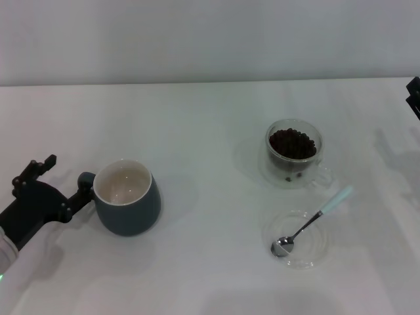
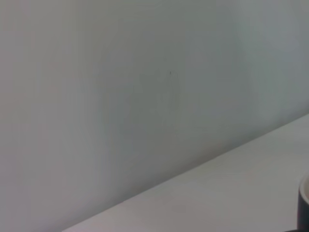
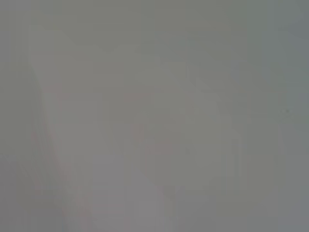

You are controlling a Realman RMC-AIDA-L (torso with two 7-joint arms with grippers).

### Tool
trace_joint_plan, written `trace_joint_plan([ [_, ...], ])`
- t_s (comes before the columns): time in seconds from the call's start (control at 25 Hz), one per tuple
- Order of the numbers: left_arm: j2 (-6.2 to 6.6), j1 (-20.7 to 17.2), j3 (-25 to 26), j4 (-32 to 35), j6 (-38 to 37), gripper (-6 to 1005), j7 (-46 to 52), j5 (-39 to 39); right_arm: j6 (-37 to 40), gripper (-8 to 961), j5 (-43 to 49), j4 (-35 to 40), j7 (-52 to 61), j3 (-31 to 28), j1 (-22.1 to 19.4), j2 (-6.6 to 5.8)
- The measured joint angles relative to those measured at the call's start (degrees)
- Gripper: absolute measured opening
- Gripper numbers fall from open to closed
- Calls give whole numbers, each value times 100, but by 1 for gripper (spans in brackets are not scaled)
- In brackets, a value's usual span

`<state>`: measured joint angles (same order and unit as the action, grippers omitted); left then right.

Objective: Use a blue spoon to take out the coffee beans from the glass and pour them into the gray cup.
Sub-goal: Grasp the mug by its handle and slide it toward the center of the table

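the spoon is not yet picked up, so the step in hand looks like reaching for it; it lies with its bowl in the saucer and its pale handle sticking out over the rim toward the glass, and that raised handle seems the best place to pinch, coming down well clear of the glass full of beans; the right gripper shows only as a dark edge at the far right, well apart from the spoon, jaws impossible to judge; the left gripper rests low at the handle of the mug, perhaps steadying it, though its jaws are open and not gripping; the mug looks empty.
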<state>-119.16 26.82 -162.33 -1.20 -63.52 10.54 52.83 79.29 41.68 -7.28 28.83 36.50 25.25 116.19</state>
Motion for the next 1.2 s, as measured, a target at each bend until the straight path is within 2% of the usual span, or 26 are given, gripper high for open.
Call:
trace_joint_plan([
  [0.16,-7,3,0,81,82,854,0,39,-9,862,-16,16,0,-6,7,0],
  [0.44,-14,-35,-1,366,113,582,0,500,-71,861,-27,50,0,-12,30,0],
  [0.68,-12,-13,-3,470,118,402,0,498,-130,861,-28,67,0,-12,50,-7],
  [0.88,-19,-1,-1,630,122,206,0,508,-135,861,-28,104,0,-12,50,-16],
  [1.2,-41,0,0,1219,343,149,7,883,-233,860,-28,182,-12,-12,60,-18],
])
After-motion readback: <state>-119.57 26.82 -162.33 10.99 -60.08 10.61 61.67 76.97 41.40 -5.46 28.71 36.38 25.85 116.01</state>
